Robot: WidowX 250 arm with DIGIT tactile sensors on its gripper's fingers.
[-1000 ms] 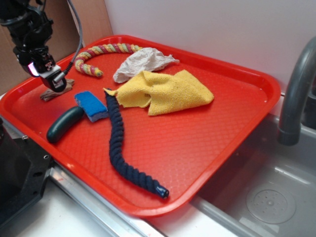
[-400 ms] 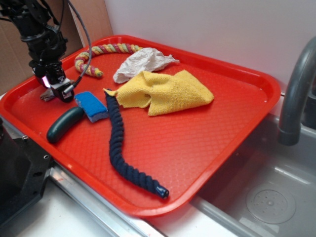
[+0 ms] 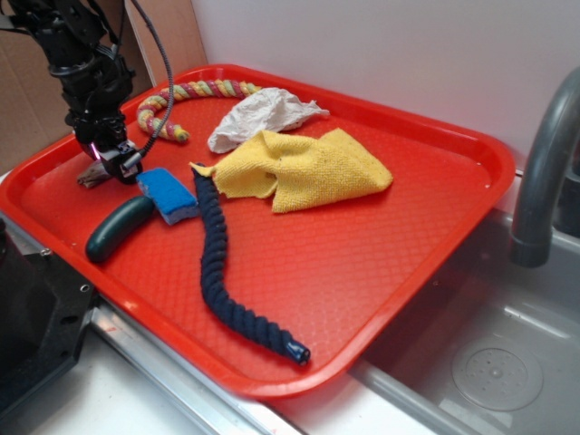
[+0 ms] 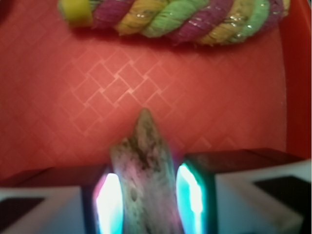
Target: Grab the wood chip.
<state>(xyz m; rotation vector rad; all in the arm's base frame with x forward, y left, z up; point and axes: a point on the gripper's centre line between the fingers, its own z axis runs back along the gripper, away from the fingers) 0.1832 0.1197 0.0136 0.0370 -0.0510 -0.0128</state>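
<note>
Wood chip (image 4: 145, 165) sits between gripper (image 4: 146, 195) fingers, tip pointing toward multicolour rope (image 4: 180, 19). Jaws flank it closely; contact cannot be told.

No text, label, brand or number can be read on anything.

One red tray (image 3: 435, 227) holds everything countable here. On it lie two ropes: one braided in yellow, pink and green (image 3: 186, 92), one dark navy (image 3: 217, 263). There is one yellow cloth (image 3: 313, 168), one crumpled beige-white paper (image 3: 263, 113), one blue sponge (image 3: 169, 193) and one dark green cylinder (image 3: 118, 227). One wood chip (image 4: 145, 180) sits between the two lit fingers (image 4: 190, 195) of the single tool (image 3: 116, 163). Beside the tray stands one grey faucet (image 3: 544, 181) over one sink (image 3: 489, 362).
</note>
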